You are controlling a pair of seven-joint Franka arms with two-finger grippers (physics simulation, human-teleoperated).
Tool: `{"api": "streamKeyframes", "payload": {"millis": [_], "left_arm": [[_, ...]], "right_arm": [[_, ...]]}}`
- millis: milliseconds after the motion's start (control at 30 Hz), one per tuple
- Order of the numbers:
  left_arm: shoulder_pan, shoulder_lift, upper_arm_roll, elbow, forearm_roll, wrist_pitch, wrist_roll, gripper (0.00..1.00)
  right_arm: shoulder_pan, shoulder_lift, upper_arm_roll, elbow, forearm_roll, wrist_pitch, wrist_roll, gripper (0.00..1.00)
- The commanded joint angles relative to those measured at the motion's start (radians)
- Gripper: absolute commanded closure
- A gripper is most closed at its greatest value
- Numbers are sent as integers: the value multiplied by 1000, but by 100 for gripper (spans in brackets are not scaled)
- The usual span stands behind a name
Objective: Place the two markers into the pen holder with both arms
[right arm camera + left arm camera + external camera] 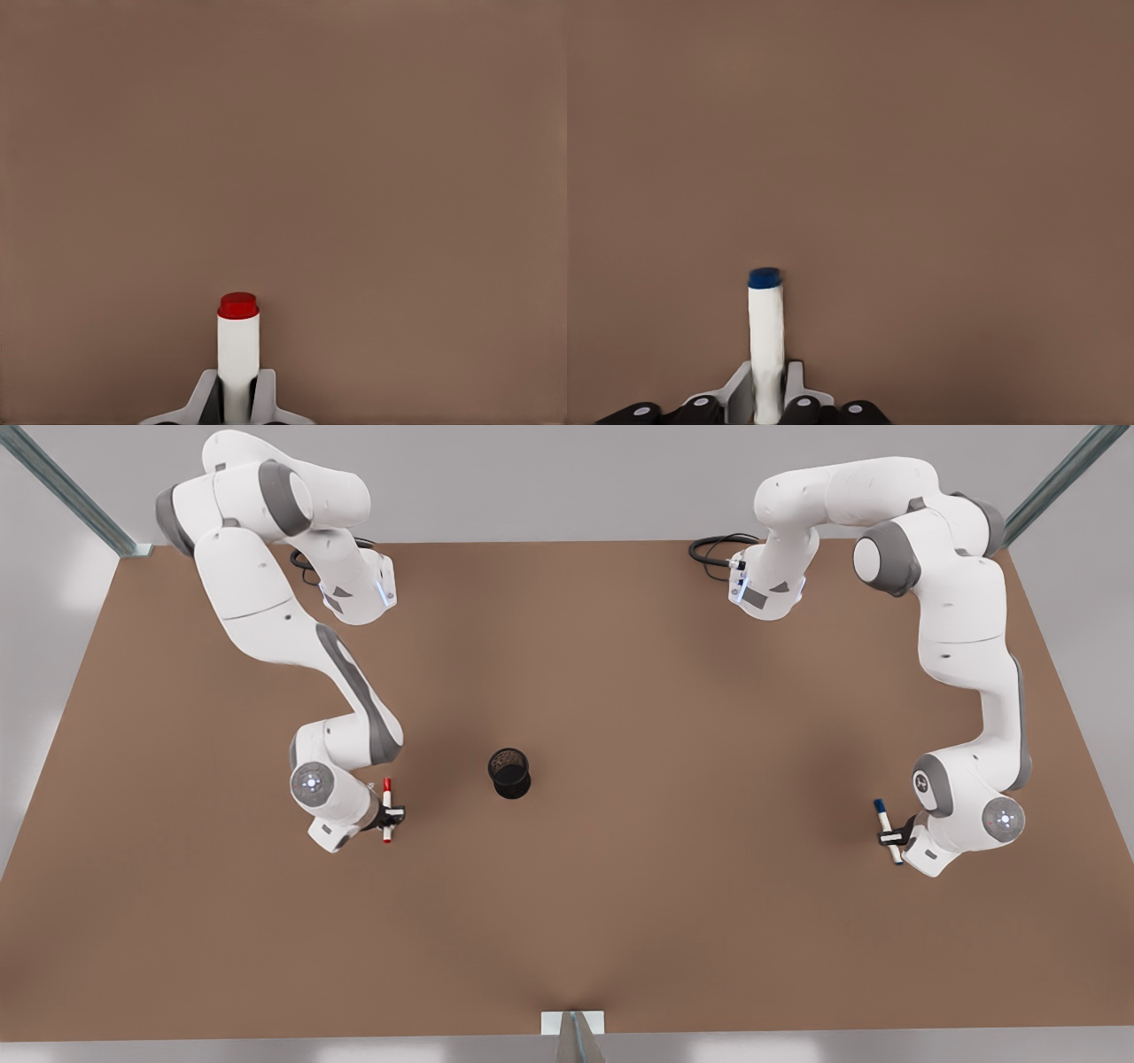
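On the brown table [620, 921] I have two arms, and each one holds a marker. My left gripper [889, 838] is on the front view's right side, well away from the near edge of the table. Its fingers [737, 390] pinch the blue-capped marker [886, 829] around the white part, and the blue cap points toward the far side. From my left wrist I see that marker [765, 347] sticking out between my left gripper's [768, 403] fingers, with the blue cap at the tip and plain brown table behind it. My right gripper [390, 815] is on the front view's left side. Its fingers [205, 398] squeeze the red-capped marker [387, 809] in the middle, and the red cap points toward the far side too. From my right wrist I see this marker [238, 354] poking out of my right gripper [237, 403], with its red cap on top. The pen holder [509, 772] is a small black cup. It stands up straight on the table, between my two grippers. It is a short way from the red-capped marker and well apart from the blue-capped one. I can see its speckled grey inside. Both markers are outside the pen holder, in my fingers.
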Motion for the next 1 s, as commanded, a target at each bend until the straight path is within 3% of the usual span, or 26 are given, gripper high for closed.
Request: {"api": "streamKeyframes", "payload": {"millis": [0,133,233,367,533,767,967], "left_arm": [[0,1,0,0,-9,-2,13,74],[-1,-1,0,0,-9,-2,7,74],[-1,-2,0,0,-9,-2,0,74],[-1,-7,0,0,-9,-4,-1,74],[0,-18,0,-1,-9,-10,-9,74],[0,-24,2,-1,-9,-12,-13,74],[0,-24,0,-1,-9,-13,-18,74]], "right_arm": [[-3,-12,2,16,1,-52,-74,71],[-22,-50,59,65,21,-121,-289,71],[-46,-43,97,219,258,-283,-697,71],[-46,-20,97,308,748,-434,-1375,71],[-43,-18,98,335,1003,-478,-2033,71],[-19,11,146,362,1208,-467,-2568,71],[-17,10,183,294,1259,-477,-2714,71]]}}
